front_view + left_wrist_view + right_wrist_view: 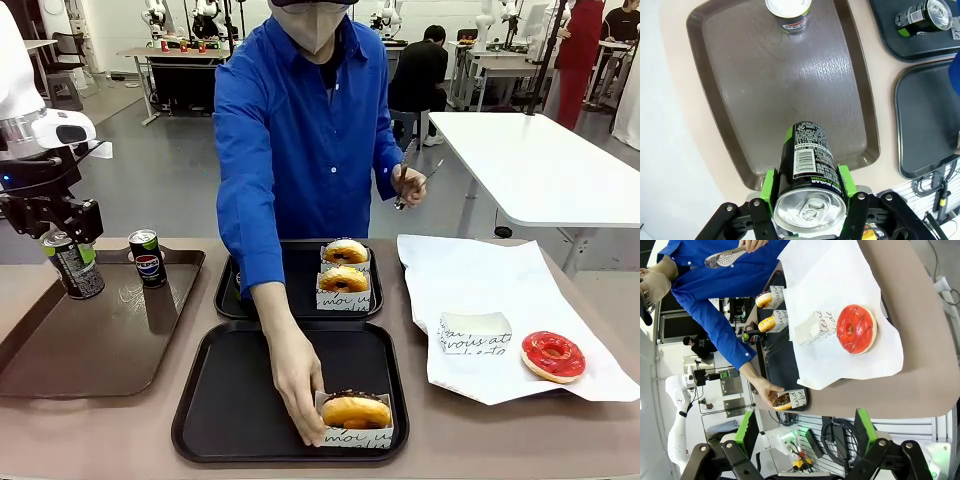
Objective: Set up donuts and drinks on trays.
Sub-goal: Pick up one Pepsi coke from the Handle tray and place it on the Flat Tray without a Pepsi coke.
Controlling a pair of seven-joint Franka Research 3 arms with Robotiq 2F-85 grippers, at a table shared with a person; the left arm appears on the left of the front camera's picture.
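Note:
My left gripper (68, 245) (809, 186) is shut on a dark Pepsi can with green trim (73, 266) (807, 159), held tilted over the near end of the brown tray (100, 335). A second can (148, 258) (788, 12) stands upright on that tray. A third can (922, 17) stands on the far black tray (298, 305), which also holds two boxed glazed donuts (345, 265). On the near black tray (250, 400), the person's hand (300, 385) rests on a boxed chocolate-topped donut (355, 412) (782, 400). My right gripper (806, 429) is open above the table's right end.
A white paper sheet (480, 275) on the right carries a red-iced donut (552, 356) (856, 329) and an empty white box (475, 333) (812, 326). The person's other hand holds tongs (412, 185) above the far edge. A white table (540, 160) stands behind.

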